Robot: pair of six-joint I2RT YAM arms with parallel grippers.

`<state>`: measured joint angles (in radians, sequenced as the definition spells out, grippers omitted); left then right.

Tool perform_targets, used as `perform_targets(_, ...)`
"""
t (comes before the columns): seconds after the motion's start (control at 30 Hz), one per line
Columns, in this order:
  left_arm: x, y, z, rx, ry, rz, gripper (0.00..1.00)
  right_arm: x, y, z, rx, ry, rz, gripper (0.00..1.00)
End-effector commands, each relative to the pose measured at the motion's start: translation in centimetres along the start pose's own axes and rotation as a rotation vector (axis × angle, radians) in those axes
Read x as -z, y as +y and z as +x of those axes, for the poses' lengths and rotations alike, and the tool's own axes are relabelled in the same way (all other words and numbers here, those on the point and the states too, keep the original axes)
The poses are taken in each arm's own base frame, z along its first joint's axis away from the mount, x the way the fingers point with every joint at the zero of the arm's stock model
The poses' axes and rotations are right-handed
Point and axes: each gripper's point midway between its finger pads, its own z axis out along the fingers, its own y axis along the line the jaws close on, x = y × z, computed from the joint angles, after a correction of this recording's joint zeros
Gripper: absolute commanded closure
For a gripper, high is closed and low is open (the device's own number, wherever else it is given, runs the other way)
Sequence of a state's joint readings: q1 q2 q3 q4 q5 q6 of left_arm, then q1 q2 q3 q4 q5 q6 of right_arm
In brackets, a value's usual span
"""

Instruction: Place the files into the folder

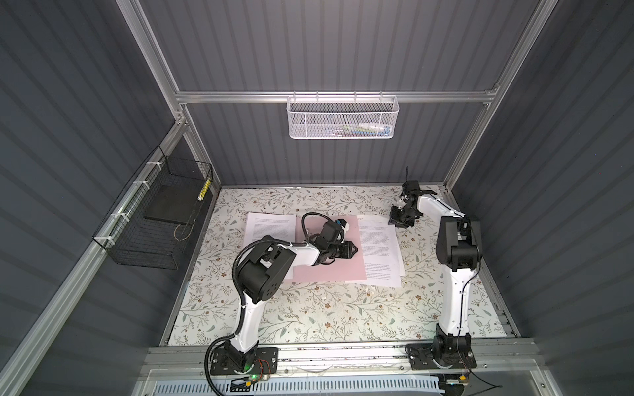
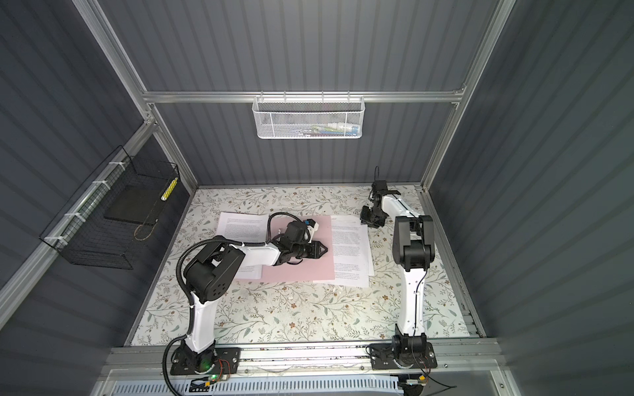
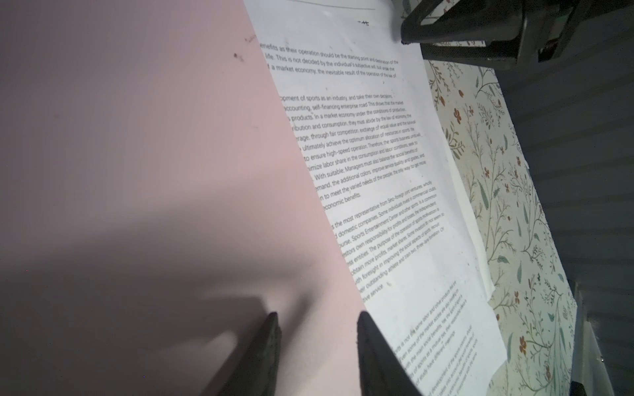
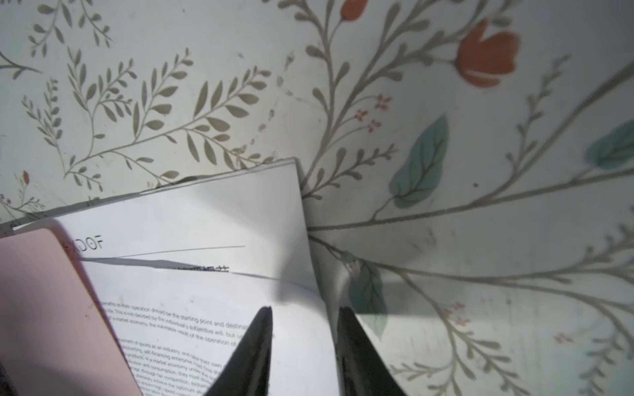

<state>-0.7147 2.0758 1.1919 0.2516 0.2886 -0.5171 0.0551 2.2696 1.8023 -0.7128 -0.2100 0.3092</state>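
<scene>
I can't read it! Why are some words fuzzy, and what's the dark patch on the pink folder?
Left wrist view: print on the sheet blurs near the left gripper; the patch on the pink folder is its shadow. Right wrist view: a shadow crosses the sheet's corner.

Folder (image 1: 329, 271) mid surface (image 1: 308, 319). Files stack (image 1: 380, 247) at its 3 o'clock, edge under folder. Lone sheet (image 1: 271, 228) at 9 o'clock. L gripper (image 1: 354, 249) over folder. R gripper (image 1: 397, 221) at 1 o'clock, on stack's far corner. Wire basket (image 1: 151, 223) on side wall at 10 o'clock. Mesh basket (image 1: 343, 118) on back rail at 12.
</scene>
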Motion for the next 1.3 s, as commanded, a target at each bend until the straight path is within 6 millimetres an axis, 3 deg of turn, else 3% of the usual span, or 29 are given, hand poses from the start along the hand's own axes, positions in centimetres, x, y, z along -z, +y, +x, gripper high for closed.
perform_targets(0.0,-1.0,1.2,1.9,0.026,0.051,-0.029,0.6,0.0,1.3,0.4,0.016,0.016,-0.056,0.65)
perform_targets(0.43,-1.3,1.4,2.0,0.027,0.056,-0.036,0.6,0.9,2.9,0.8,0.044,-0.003,-0.099,0.69)
perform_targets(0.87,-1.0,1.4,2.0,0.019,0.057,-0.037,0.61,1.8,2.5,4.3,0.04,0.052,-0.115,0.69)
perform_targets(1.03,-1.1,1.4,2.1,0.021,0.058,-0.032,0.61,2.8,3.7,6.2,0.027,0.063,-0.211,0.68)
perform_targets(1.27,-1.3,1.4,2.3,0.026,0.062,-0.024,0.61,2.0,1.8,7.6,0.022,0.087,-0.124,0.68)
